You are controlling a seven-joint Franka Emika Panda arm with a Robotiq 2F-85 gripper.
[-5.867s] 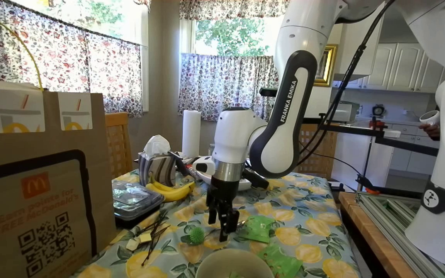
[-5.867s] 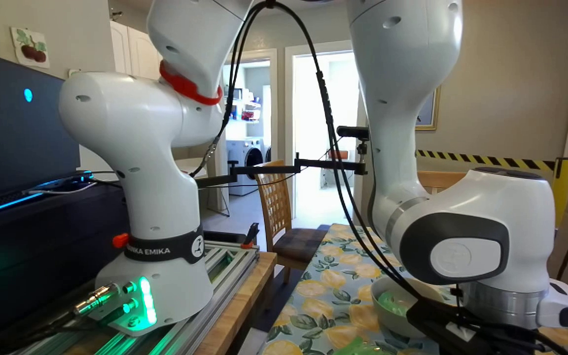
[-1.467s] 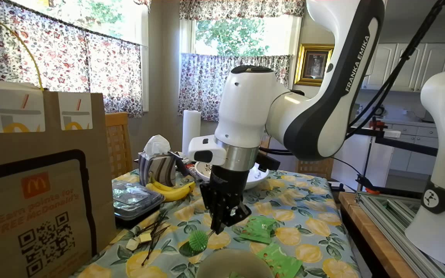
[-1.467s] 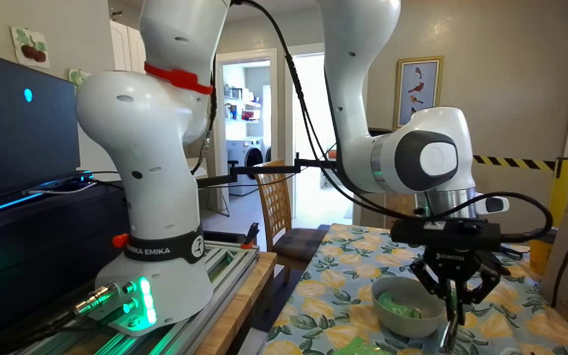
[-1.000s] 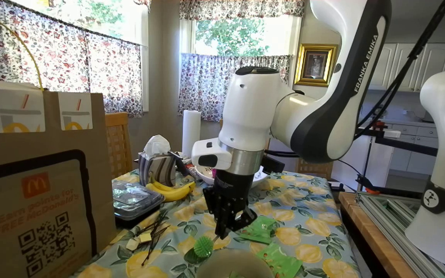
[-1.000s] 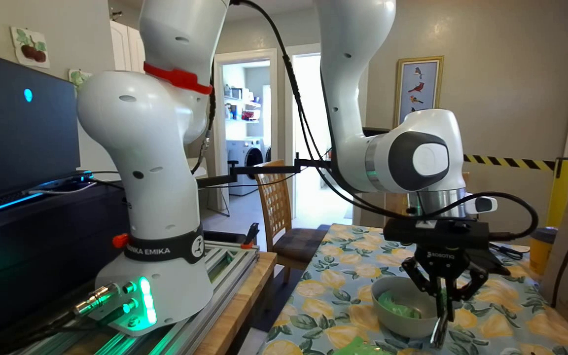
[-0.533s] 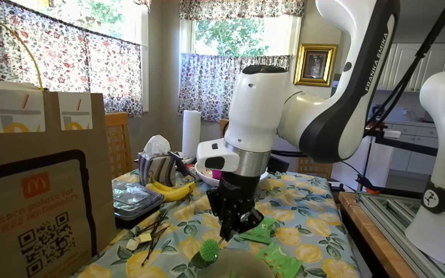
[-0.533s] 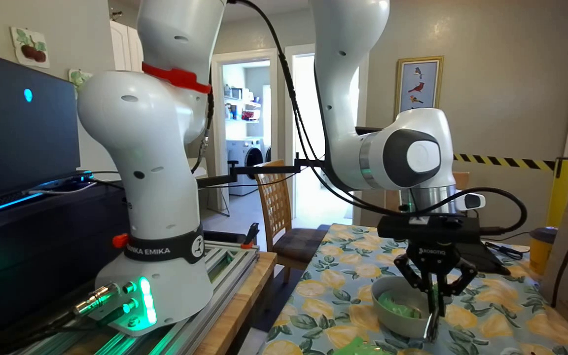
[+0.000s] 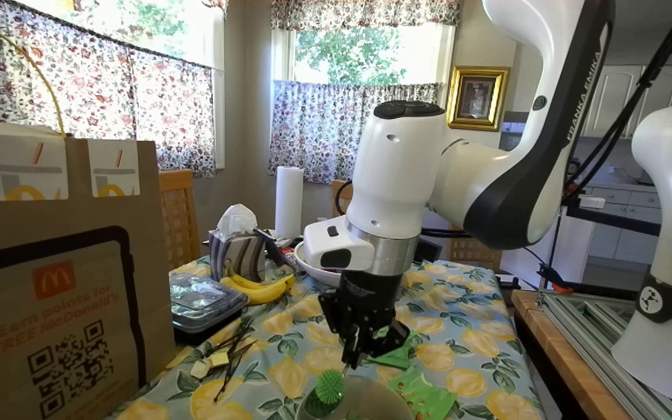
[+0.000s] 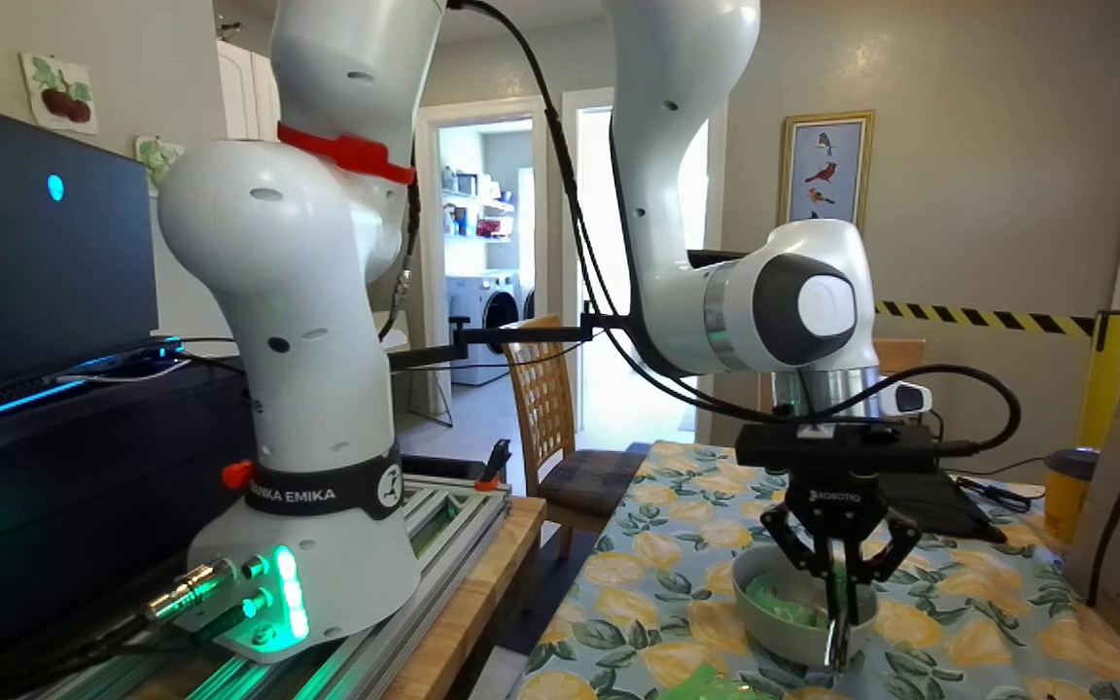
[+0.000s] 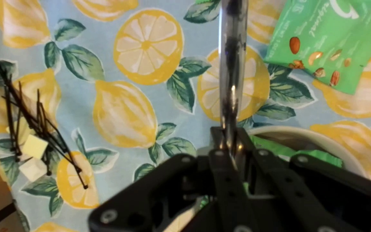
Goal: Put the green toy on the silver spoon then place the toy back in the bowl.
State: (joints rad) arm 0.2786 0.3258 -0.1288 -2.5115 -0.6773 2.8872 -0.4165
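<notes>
The shiny silver spoon is clamped in my gripper by its handle, the free end jutting out ahead. In an exterior view the green toy, a spiky ball, rests on the spoon's darkened head below the fingers. From there, ball and head overlap the left rim of the near pale bowl; whether they are above its inside I cannot tell. Green wrappers lie in that bowl. In another exterior view the gripper hangs in front of the bowl's right side and the toy is hidden. A wide white bowl stands farther back.
Green snack packets lie right of the near bowl. Left are dark thin sticks with pale blocks, a clear-lidded container, bananas and a tall paper bag. A tissue box stands behind the bananas.
The spoon has come up off the tablecloth with the toy on it. Over the last second, gripper, spoon and toy have shifted steadily toward the near bowl, now overlapping its rim.
</notes>
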